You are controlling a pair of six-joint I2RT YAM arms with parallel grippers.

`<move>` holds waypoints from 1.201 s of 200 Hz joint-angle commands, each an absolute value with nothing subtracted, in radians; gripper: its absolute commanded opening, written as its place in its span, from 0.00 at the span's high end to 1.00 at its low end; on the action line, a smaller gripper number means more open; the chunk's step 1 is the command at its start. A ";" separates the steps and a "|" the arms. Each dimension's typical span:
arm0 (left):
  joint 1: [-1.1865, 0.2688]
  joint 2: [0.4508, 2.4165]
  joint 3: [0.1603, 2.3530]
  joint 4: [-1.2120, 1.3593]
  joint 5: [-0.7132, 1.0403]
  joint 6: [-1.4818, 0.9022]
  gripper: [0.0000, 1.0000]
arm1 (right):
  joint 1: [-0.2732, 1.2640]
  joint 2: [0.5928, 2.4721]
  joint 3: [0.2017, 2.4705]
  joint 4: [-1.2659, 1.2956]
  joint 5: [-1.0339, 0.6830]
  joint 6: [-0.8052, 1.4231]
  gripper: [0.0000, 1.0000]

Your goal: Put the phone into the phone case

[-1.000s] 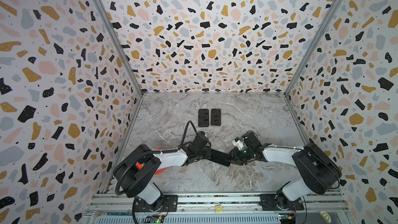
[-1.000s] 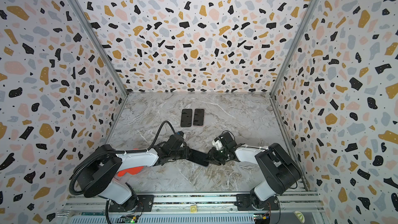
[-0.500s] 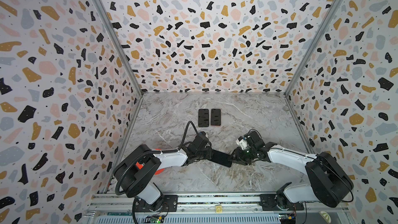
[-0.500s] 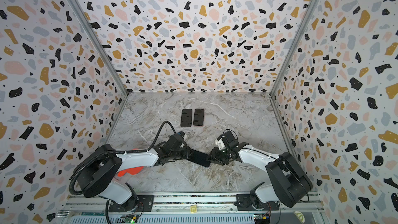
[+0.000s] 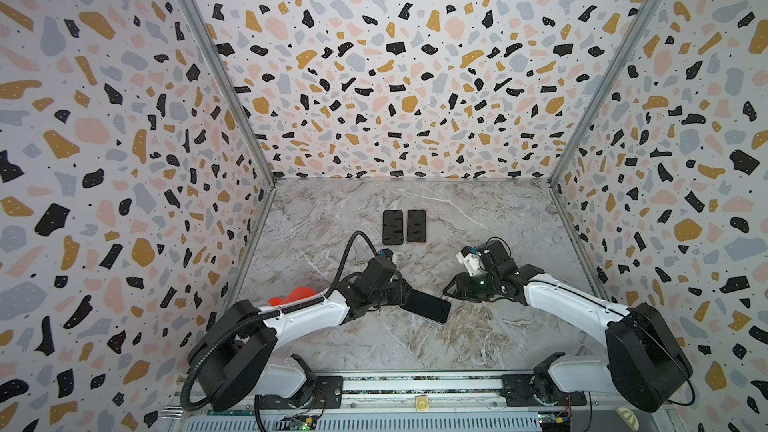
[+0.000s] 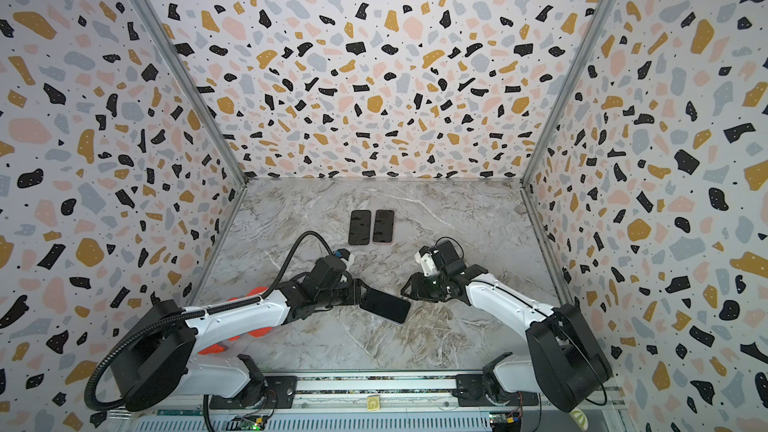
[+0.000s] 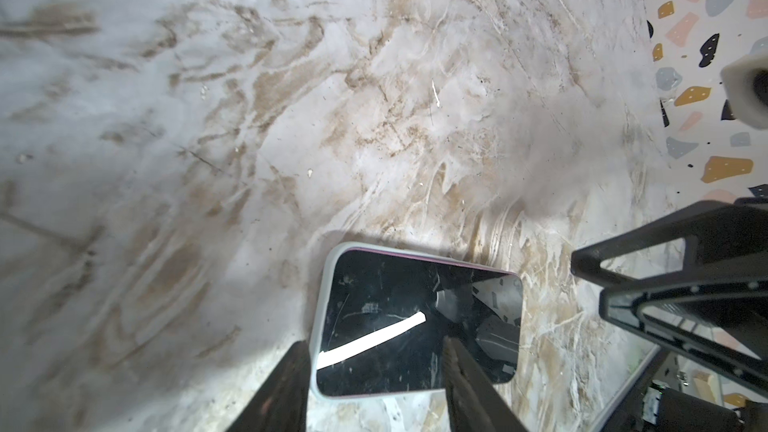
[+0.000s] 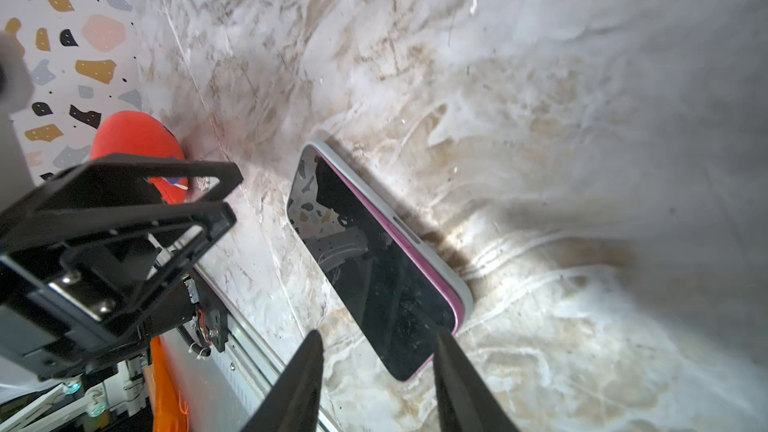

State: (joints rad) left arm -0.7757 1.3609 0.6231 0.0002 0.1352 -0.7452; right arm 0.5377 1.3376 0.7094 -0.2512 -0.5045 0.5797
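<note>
The phone (image 5: 428, 306) was a black-screened slab with a pink rim, only partly seated in a pale grey phone case (image 7: 322, 317). It lay flat and screen-up on the marble table (image 5: 415, 347), set at a slant, nearer the front edge than the back and close to the middle between the left and right edges. In the right wrist view the pink rim showed along one long side inside the grey case (image 8: 465, 297), and the glass (image 8: 374, 268) mirrored the speckled wall.
</note>
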 commanded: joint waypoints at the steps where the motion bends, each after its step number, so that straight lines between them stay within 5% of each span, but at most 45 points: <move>1: -0.800 1.343 0.591 -0.020 0.206 -0.749 0.43 | 0.536 1.382 0.745 -0.261 -0.459 0.471 0.54; 48: -0.848 1.346 0.577 0.000 0.256 -0.753 0.33 | 0.536 1.478 0.745 -0.211 -0.496 0.424 0.52; 240: -0.848 1.626 0.736 0.011 0.237 -0.687 0.38 | 0.577 1.459 0.573 -0.084 -0.578 0.487 0.58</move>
